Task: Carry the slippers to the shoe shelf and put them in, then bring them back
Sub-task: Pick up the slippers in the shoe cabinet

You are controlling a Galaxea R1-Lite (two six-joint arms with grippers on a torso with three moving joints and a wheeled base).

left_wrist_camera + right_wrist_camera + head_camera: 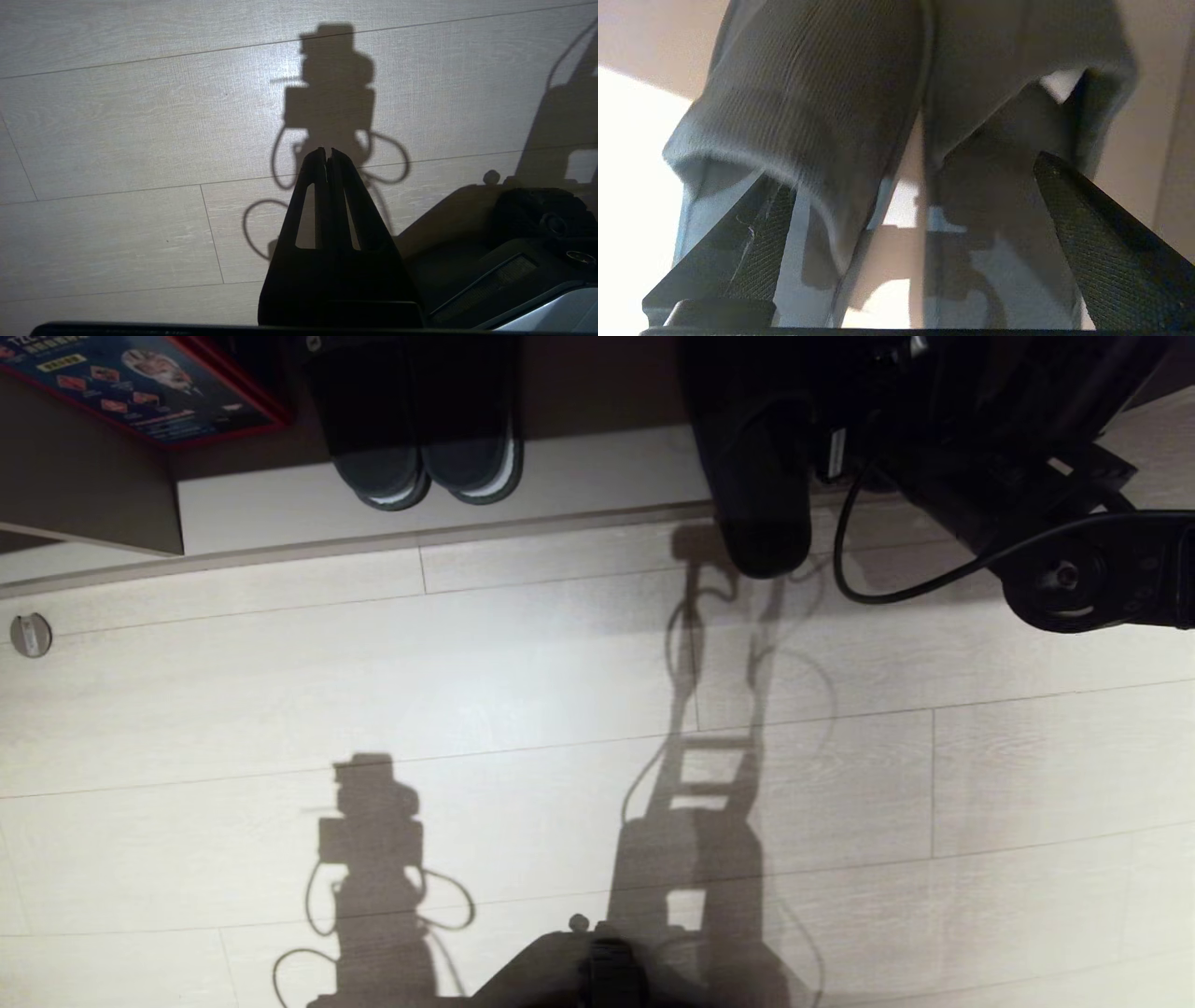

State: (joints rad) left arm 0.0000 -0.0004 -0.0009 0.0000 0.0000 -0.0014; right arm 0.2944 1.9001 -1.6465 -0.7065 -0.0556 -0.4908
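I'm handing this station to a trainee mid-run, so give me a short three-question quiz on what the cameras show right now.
1. True or false: the left hand is shut and hangs over bare floor.
2. What sits between the spread fingers of the right hand? A) the grey slippers B) a red box C) a coiled cable
3. In the head view, what does the charcoal pair stand on?

Key: 1 true. 2 A. 3 the pale bottom board of the shoe shelf, left of the right arm.
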